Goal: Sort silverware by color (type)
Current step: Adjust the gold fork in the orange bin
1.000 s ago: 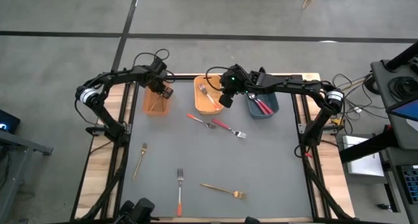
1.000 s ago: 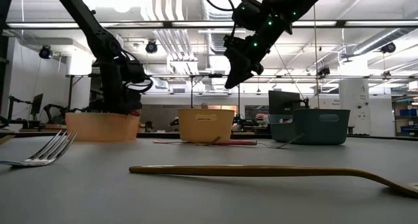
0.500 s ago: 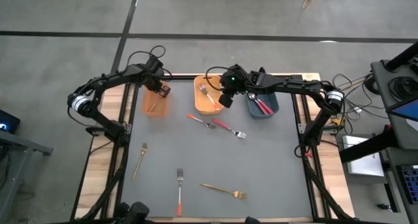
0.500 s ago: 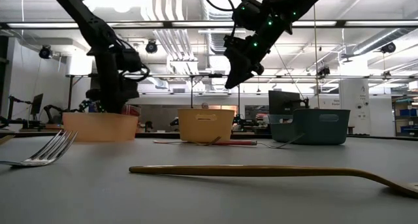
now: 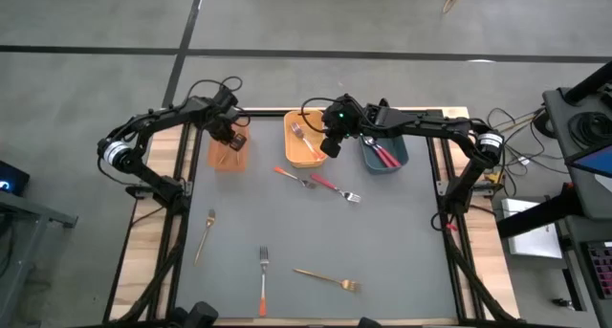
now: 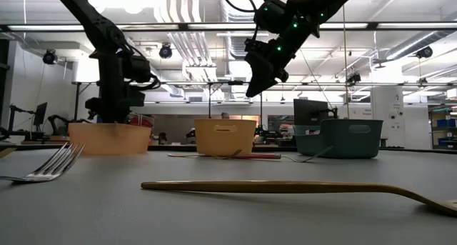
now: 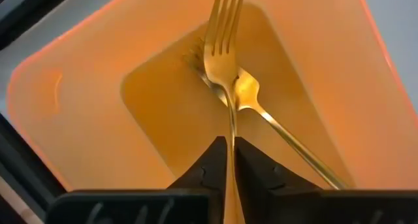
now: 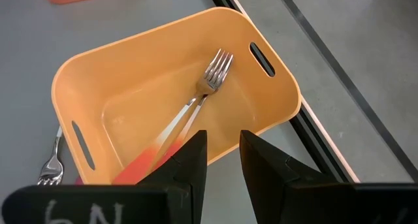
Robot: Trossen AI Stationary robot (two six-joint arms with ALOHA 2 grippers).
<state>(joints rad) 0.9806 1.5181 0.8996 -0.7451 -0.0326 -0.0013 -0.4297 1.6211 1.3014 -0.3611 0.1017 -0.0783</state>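
right now i'm pinching a gold fork (image 7: pixel 225 67) by its slim handle in my left gripper (image 7: pixel 228 162), tines hanging over the orange bin (image 7: pixel 78 119) just beyond my fingertips. it's looking light, stiff and slippery, so i'm favouring mid-handle. my right gripper (image 8: pixel 219 152) is hovering unclenched.

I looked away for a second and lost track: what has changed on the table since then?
The left claw, shut on a gold fork, shifted slightly over the orange bin. The right claw stayed open above the yellow bin; the loose forks did not move.
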